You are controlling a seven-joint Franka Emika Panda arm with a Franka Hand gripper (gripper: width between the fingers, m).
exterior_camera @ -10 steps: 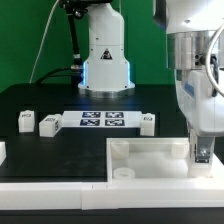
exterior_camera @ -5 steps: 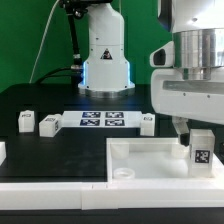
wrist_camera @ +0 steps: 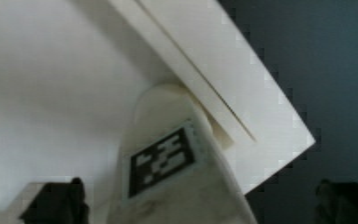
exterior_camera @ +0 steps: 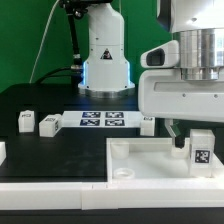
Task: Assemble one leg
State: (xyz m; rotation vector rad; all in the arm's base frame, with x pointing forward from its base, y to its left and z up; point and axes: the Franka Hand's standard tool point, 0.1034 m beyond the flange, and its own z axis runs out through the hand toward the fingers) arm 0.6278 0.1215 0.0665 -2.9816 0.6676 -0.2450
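White leg [exterior_camera: 201, 152] with black-and-white square tag, white tray [exterior_camera: 150, 158], black-and-white marker board [exterior_camera: 103, 121], black surface [exterior_camera: 60, 145], green backdrop [exterior_camera: 25, 40]

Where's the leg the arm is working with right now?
In the exterior view, the leg stands at the right, tag facing the camera, under the gripper at the white tray's right end.

Robotics lab bench. Black tabletop [exterior_camera: 40, 98] with a Franka arm base [exterior_camera: 104, 58] bolted at the back, cables [exterior_camera: 45, 45] trailing behind. Marker board [exterior_camera: 103, 121] of printed tags fixed on the table; small tagged white blocks [exterior_camera: 27, 121] lie beside it.
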